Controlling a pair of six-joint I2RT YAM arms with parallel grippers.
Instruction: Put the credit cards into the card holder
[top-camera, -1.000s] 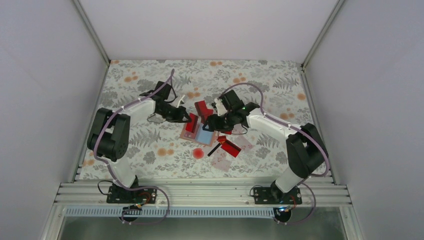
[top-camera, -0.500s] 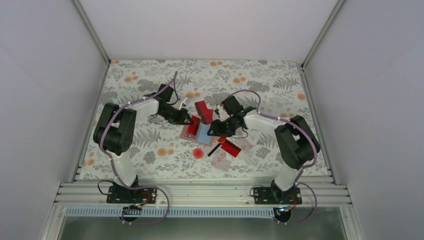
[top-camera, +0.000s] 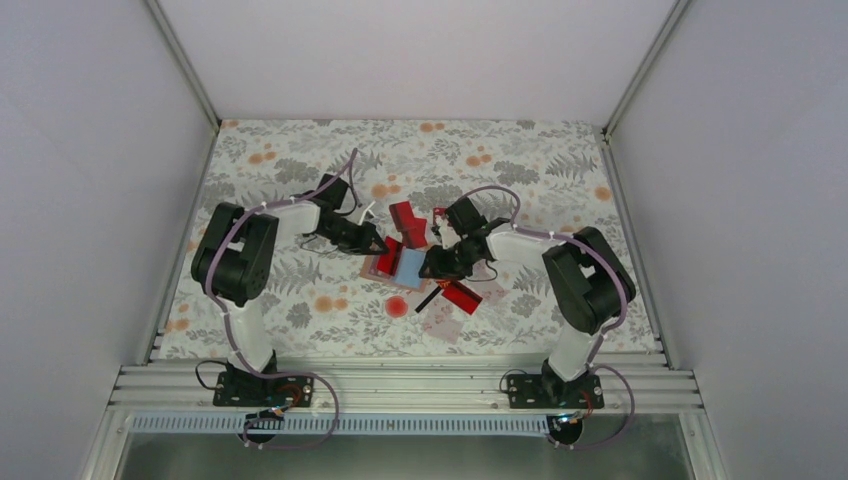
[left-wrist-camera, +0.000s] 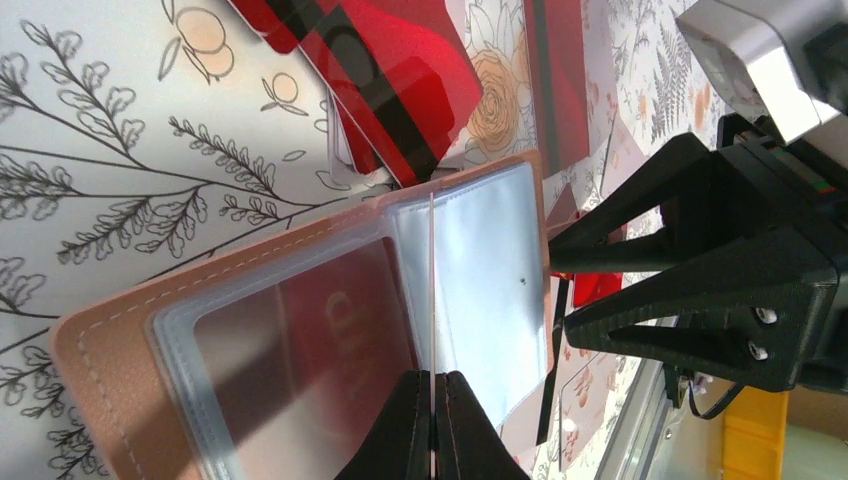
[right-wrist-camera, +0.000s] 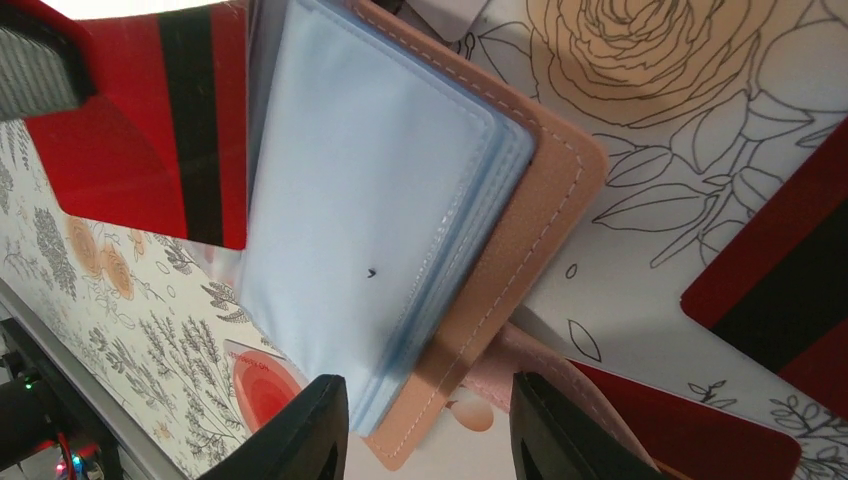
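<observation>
Card holder (top-camera: 405, 268) lies opened flat on the floral table (top-camera: 290, 160), midway between the two arms — stitched tan cover underneath, clear and pale blue pages facing up. Left claw (left-wrist-camera: 432, 395) is closed, its fingertips pinching a single red card with a black stripe. That card stands edge-on, rising straight from the fingertips and dividing the two halves. On one side of it a clear sleeve holds a red card with gold lettering (left-wrist-camera: 320, 335), lying fully inside the pocket against the tan cover. On the other side the page (left-wrist-camera: 480, 285) shows plain pale blue. Right claw (right-wrist-camera: 428, 382) is open, one finger on either side of the holder's outer corner, where the blue pages stack up and the tan cover juts past them. Whether either finger touches the cover cannot be told.

The rest lie loose around the holder. A small heap of red cards (top-camera: 408, 220) sits just behind it, against its far edge — black stripes show on the top ones in the left wrist view. A red striped card (top-camera: 462, 296) lies just right of the holder, near the right claw, and a few pale cards (top-camera: 452, 322) lie beside that one, closer to the arm bases. A round red spot (top-camera: 397, 306) marks the table just in front of the holder.
</observation>
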